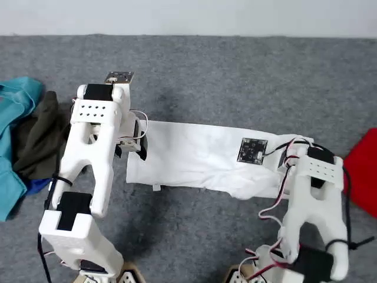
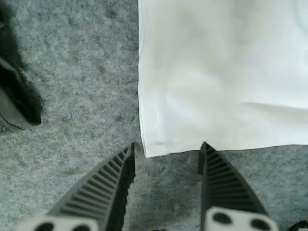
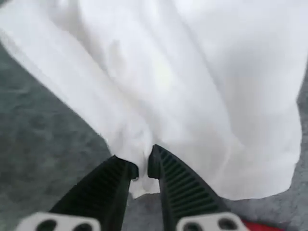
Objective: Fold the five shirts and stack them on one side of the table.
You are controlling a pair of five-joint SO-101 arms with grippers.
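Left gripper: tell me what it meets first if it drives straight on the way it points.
Most likely the white shirt: its corner lies just ahead, between the fingertips of the open left gripper. Height is unclear, so the tips might touch the grey table beside that corner first.

Two white arms with black parts

We see the left arm (image 1: 94, 147) and the right arm (image 1: 312, 200) built of smooth white plastic shells with black motor blocks set into them. Each wrist plate has rows of small round holes, and a small circuit board (image 1: 252, 150) sits beside it. Red, white and black wires (image 1: 275, 200) loop along the right arm. We find the left gripper (image 2: 166, 151) and the right gripper (image 3: 143, 163) alike: black, ribbed, pointed fingers on white mounts with round holes.
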